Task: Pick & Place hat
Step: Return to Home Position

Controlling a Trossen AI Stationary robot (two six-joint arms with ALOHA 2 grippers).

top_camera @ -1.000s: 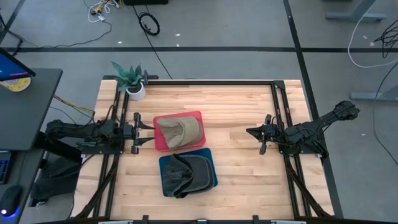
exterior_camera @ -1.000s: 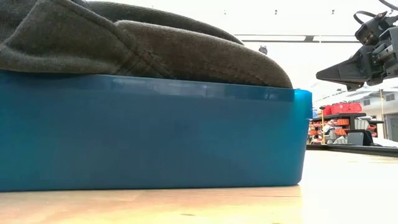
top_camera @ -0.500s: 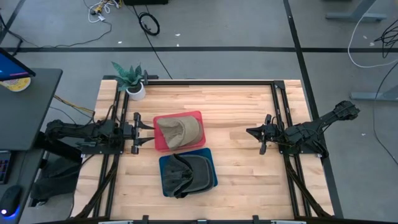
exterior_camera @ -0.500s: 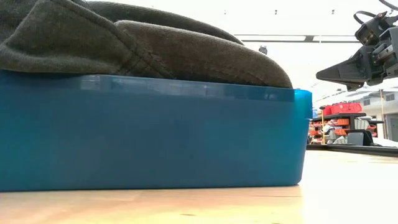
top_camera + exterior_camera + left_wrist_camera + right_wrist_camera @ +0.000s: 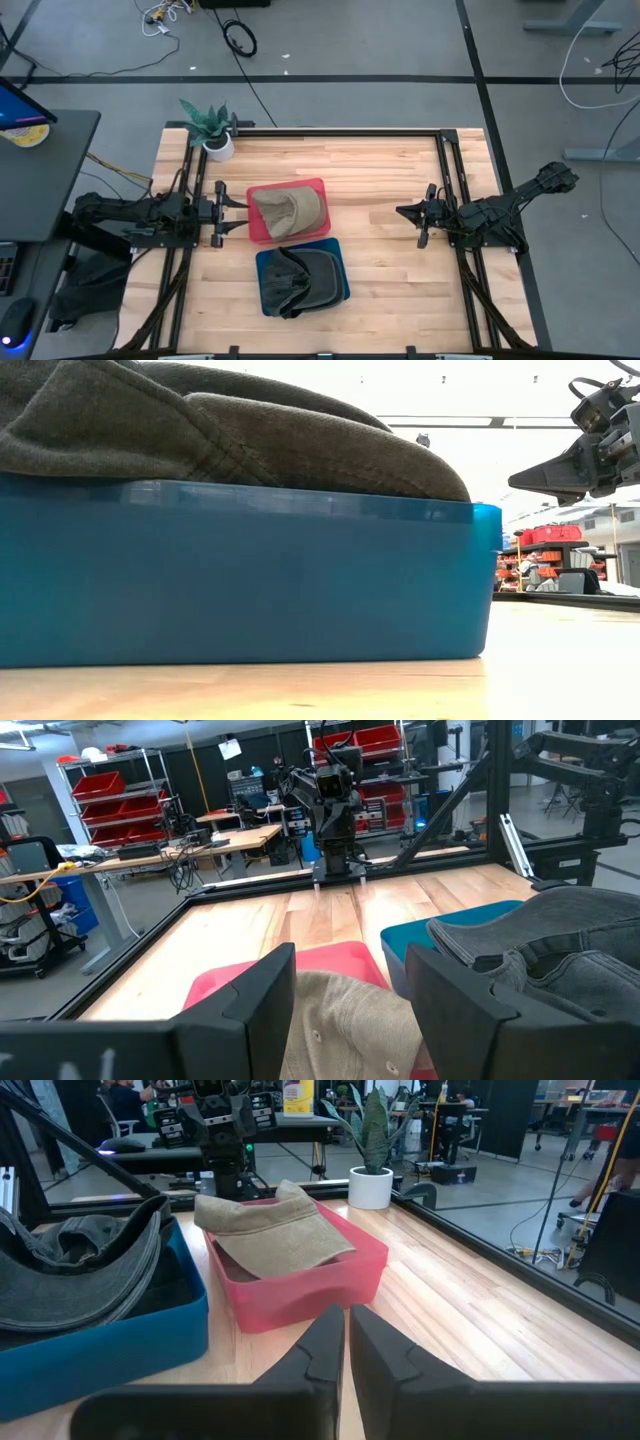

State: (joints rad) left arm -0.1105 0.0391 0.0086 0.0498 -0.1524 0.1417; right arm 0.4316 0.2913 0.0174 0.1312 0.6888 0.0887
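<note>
My wooden table (image 5: pixel 380 265) stands on a grey floor, with a potted plant (image 5: pixel 212 130) at its upper left. At centre, the pink bin (image 5: pixel 290 184) holds the brown cap (image 5: pixel 290 212). Just below it, the blue bin (image 5: pixel 345 285) holds a dark cap (image 5: pixel 300 275). My left gripper (image 5: pixel 240 213) is spread and empty; my right gripper (image 5: pixel 400 212) is closed and empty.

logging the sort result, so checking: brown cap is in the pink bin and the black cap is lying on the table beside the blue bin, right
Not quite. The black cap lies inside the blue bin, not on the table beside it; the high view shows this. The brown cap is in the pink bin, as you said.
</note>
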